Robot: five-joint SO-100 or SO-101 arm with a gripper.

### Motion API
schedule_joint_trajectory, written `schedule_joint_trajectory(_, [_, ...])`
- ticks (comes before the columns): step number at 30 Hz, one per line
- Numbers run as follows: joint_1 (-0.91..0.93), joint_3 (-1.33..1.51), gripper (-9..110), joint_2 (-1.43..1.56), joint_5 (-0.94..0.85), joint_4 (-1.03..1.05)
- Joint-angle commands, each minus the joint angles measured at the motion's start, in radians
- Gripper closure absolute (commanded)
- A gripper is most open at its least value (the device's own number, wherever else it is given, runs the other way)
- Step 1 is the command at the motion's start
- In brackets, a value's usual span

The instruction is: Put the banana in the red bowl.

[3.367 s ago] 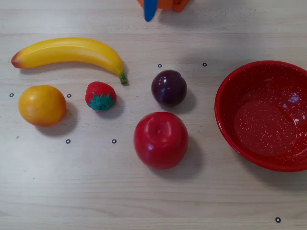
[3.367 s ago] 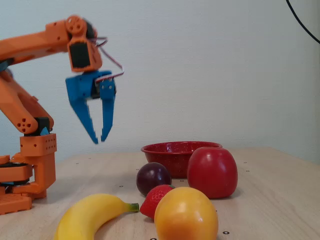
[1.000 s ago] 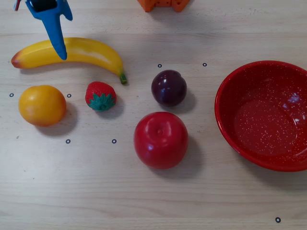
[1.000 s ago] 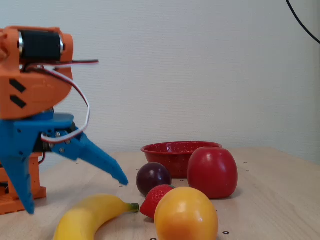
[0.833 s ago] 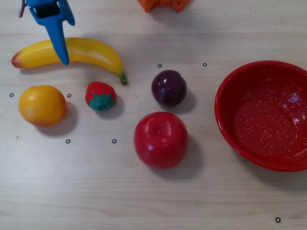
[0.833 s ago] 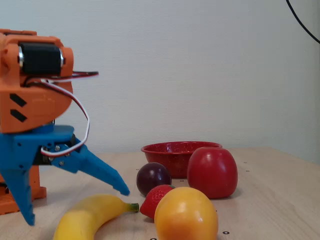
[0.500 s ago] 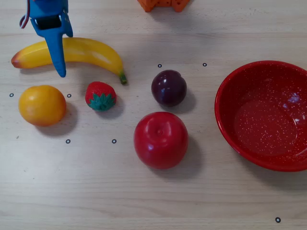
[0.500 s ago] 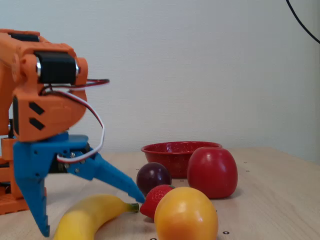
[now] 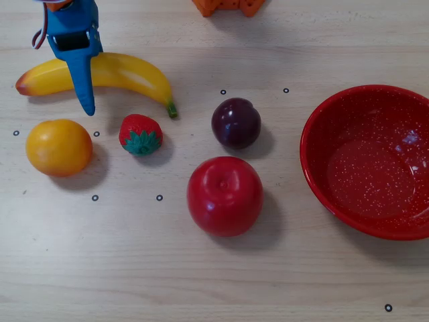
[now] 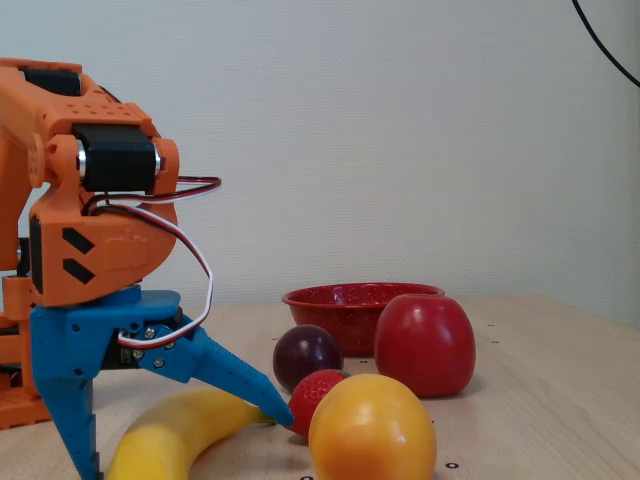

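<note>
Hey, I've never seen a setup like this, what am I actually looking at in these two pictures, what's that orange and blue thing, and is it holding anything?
The orange thing is a small robot arm, and the blue part at its end is its gripper, a two-finger claw. One picture is taken by a camera looking straight down at the table; the other by a camera standing low at table level, looking across it.

On the table lie toy fruits: a banana, a round orange fruit, a strawberry, a dark plum and a red apple. A red bowl sits at the right in the overhead view, with no fruit in it.

The gripper holds nothing. Its fingers are spread wide, low over the banana, one on each side of it in the side picture, as if about to close on it.
</note>
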Motion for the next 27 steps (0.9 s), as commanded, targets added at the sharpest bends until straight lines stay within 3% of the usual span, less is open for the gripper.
schedule_joint_trajectory(1, [0.008,-0.014,43,0.043,0.008,-0.02])
schedule_joint_trajectory(14, [0.023,0.017,40,0.043,0.008,-0.052])
schedule_joint_trajectory(27, [0.006,0.023,55,0.04,0.034,-0.044])
